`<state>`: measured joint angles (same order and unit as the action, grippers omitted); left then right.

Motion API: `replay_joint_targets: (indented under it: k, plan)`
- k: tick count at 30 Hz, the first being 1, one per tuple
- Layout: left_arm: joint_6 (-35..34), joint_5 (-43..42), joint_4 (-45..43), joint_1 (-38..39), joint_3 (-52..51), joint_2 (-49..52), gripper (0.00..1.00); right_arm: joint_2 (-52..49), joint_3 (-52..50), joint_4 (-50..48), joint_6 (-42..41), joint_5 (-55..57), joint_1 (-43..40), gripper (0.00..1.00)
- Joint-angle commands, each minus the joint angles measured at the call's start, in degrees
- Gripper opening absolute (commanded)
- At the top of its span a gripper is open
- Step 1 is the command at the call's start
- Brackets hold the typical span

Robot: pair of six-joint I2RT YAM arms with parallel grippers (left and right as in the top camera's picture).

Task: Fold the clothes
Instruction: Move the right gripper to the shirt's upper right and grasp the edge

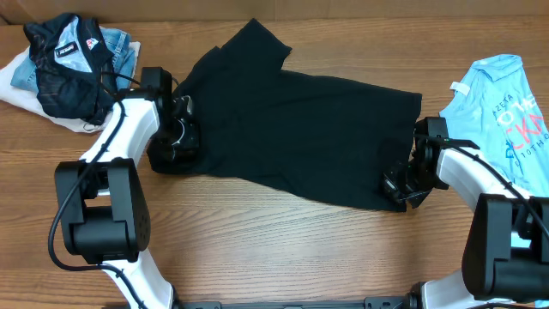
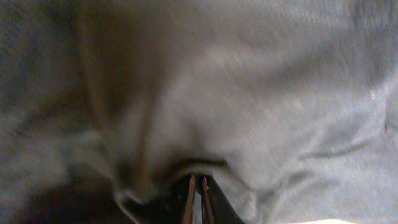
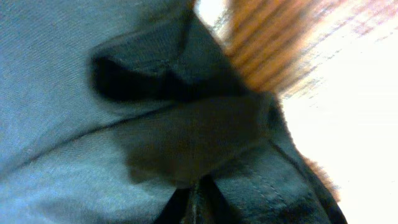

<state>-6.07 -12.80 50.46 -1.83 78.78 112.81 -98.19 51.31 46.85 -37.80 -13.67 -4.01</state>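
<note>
The black T-shirt (image 1: 300, 129) lies spread slantwise across the middle of the table (image 1: 283, 249), mostly flat and not yet folded. The left fingers (image 2: 189, 199) are pressed together on a pinch of cloth at its left edge. The right fingers (image 3: 183, 211) are clamped on a bunched fold at its near right corner. Gripping opposite ends like this looks meant to let both arms lift one side together and lay it over for a first fold. The light blue T-shirt (image 1: 506, 103) and the dark jacket (image 1: 69, 64) sit at the far corners, well out of the way.
</note>
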Motion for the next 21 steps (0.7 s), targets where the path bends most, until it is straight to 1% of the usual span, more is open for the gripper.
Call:
replay_joint_targets:
  k: [1, 3, 7, 12, 14, 17, 21]
  plan:
    - [-1.18, 1.03, -1.46, -0.98, -0.85, 0.35, 0.09, -4.22, -1.97, 0.04, -4.68, 7.63, 0.13, 0.04]
    - [-1.2, 1.9, -2.38, -1.18, -0.85, 0.35, 0.1, -4.22, -1.97, 0.61, -5.95, 9.66, -0.15, 0.04]
    - [-1.2, 5.97, -3.32, -1.27, -0.85, 0.35, 0.11, -4.22, -1.46, 1.42, -5.97, 11.15, -1.68, 0.04]
    - [-1.03, 6.23, -4.48, -1.27, -0.85, 0.35, 0.11, -4.22, 1.31, 4.31, -5.95, 14.47, -4.57, 0.04]
    - [-1.7, 7.41, -4.87, -1.27, -0.85, 0.35, 0.11, -4.22, 3.3, 6.64, -6.16, 18.23, -5.55, 0.04]
    - [-3.91, 11.87, -5.16, -1.27, -0.85, 0.35, 0.11, -4.22, 7.61, 11.19, -7.45, 22.67, -6.93, 0.04]
    - [-3.82, 12.22, -5.33, -1.27, -0.85, 0.35, 0.12, -4.22, 12.7, 14.43, -6.86, 22.69, -7.85, 0.04]
